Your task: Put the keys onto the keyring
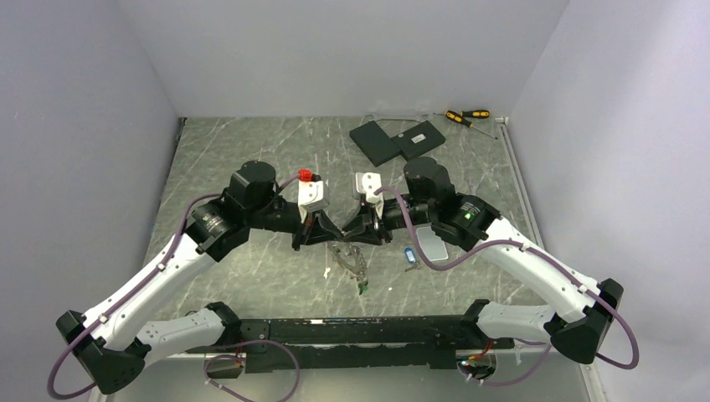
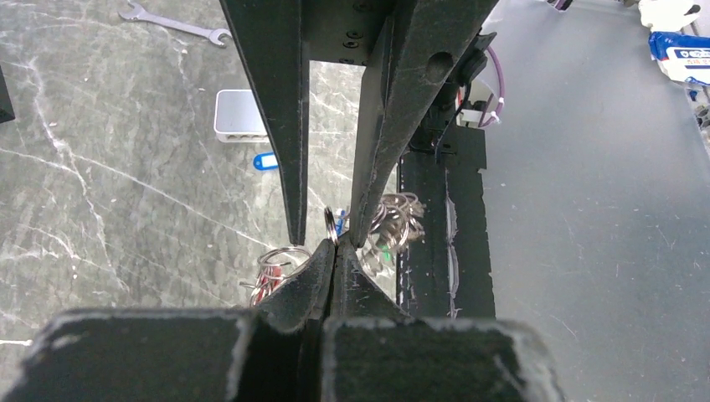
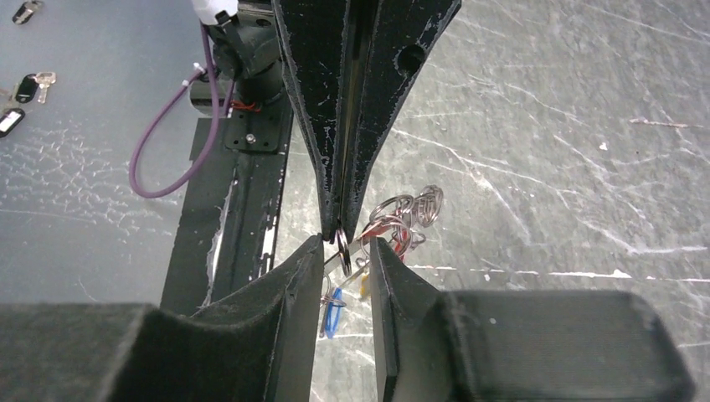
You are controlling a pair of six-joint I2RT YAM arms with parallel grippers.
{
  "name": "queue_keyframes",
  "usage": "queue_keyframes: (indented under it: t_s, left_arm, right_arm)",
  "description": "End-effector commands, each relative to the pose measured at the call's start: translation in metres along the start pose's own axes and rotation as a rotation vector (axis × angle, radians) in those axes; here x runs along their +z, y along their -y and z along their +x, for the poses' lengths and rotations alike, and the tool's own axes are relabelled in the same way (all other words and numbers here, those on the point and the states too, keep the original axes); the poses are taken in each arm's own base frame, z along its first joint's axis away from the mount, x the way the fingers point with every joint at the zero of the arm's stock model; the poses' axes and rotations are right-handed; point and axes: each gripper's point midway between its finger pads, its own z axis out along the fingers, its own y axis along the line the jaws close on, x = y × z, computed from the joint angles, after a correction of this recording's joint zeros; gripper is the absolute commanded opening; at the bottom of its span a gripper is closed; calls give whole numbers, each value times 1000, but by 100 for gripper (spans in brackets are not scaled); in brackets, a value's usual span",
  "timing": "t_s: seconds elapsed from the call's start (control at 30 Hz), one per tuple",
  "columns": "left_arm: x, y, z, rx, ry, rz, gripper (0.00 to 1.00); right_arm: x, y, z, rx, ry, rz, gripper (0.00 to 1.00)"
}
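Observation:
My left gripper (image 2: 336, 248) is shut, its tips pinching the keyring (image 2: 331, 224), seen edge-on. Small grey keys (image 2: 392, 228) and a red-headed key (image 2: 270, 275) hang off rings just beyond. My right gripper (image 3: 346, 244) faces it tip to tip, jaws apart on either side of the same keyring (image 3: 343, 248), not pressing it. A blue key (image 3: 333, 310), a yellow one (image 3: 366, 285) and a red one (image 3: 398, 235) dangle below. From above, both grippers meet at mid-table over the key bunch (image 1: 347, 260). A blue-tagged key (image 1: 409, 255) lies apart to the right; a green one (image 1: 362, 287) hangs at the near end of the bunch.
A pale rounded slab (image 1: 435, 243) lies under the right arm. Two black plates (image 1: 398, 138) and yellow-and-black screwdrivers (image 1: 466, 117) sit at the back right. A wrench (image 2: 176, 25) lies on the marble. The black base rail (image 1: 352, 331) runs along the near edge.

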Motion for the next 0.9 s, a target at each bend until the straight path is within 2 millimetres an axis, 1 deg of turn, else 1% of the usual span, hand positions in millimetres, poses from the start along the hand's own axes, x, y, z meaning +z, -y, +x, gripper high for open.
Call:
queue_keyframes:
  t_s: [0.0, 0.17, 0.23, 0.33, 0.5, 0.6, 0.73, 0.8, 0.87]
  left_arm:
    - [-5, 11, -26, 91, 55, 51, 0]
    - [-5, 12, -25, 83, 48, 61, 0]
    - [-6, 13, -25, 82, 48, 62, 0]
    - [-6, 14, -25, 79, 48, 70, 0]
    - [-5, 15, -24, 70, 43, 77, 0]
    - [-4, 14, -24, 69, 45, 79, 0]
    - [-4, 13, -23, 65, 42, 72, 0]
    - [-3, 12, -23, 61, 39, 70, 0]
    - [-3, 12, -23, 59, 39, 68, 0]
  right_arm:
    - [-10, 6, -15, -59, 10, 50, 31]
    - [-10, 7, -14, -57, -2, 57, 35]
    - [-11, 8, -14, -59, -2, 58, 34]
    - [-10, 7, -15, -61, 0, 55, 30]
    - [-9, 7, -14, -56, 1, 48, 27]
    - [-7, 6, -12, -49, -1, 36, 23]
    - [-6, 1, -12, -45, 1, 8, 19]
    - [-6, -3, -13, -48, 10, -11, 15]
    - [-7, -8, -14, -56, 20, -33, 8]
